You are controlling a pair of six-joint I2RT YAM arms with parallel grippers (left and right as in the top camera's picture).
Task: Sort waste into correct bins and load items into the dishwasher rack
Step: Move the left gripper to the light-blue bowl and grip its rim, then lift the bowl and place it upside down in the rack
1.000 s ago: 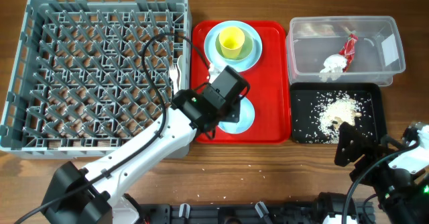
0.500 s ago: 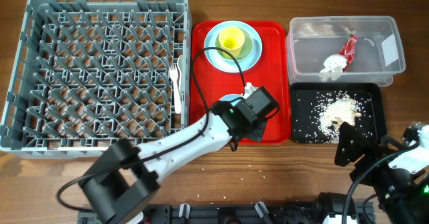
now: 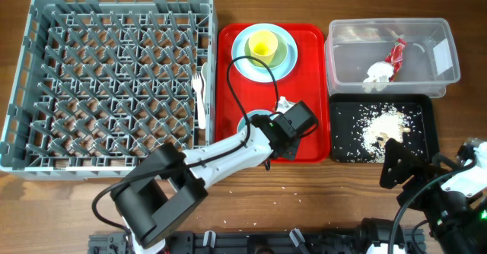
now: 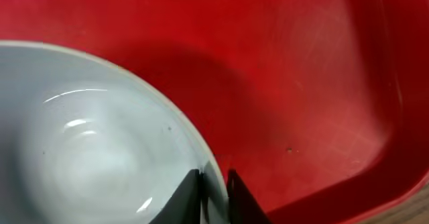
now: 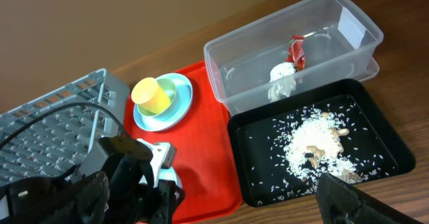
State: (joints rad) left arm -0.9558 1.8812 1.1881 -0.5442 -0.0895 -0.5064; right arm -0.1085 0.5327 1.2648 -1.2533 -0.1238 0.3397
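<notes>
Clearly biggest, the square grey plastic rack of upright pegs (image 3: 106, 79) stands just left of the red rectangular serving tray (image 3: 312, 94). Right of that tray's far half sits the clear plastic rectangular tub (image 3: 342, 33), and right of its near half lies the shallow black rectangular tray (image 3: 422, 144). On the red tray's far end rests the round light-blue plate (image 3: 240, 60), with the small yellow cup (image 3: 262, 45) upright at its middle. At the red tray's near end sits the small light-blue bowl (image 4: 87, 143). The left gripper (image 4: 214, 190) pinches its rim, jaws narrow, one finger inside and one outside.

The white plastic fork (image 3: 199, 94) lies in the rack along the edge beside the red tray. Whitish rice scraps (image 3: 383, 125) are heaped in the black tray. The crumpled white napkin (image 3: 374, 74) and the red-and-clear wrapper (image 3: 396, 54) lie in the tub. The right gripper (image 3: 402, 159) hangs over the black tray's near edge, jaws spread wide and empty.
</notes>
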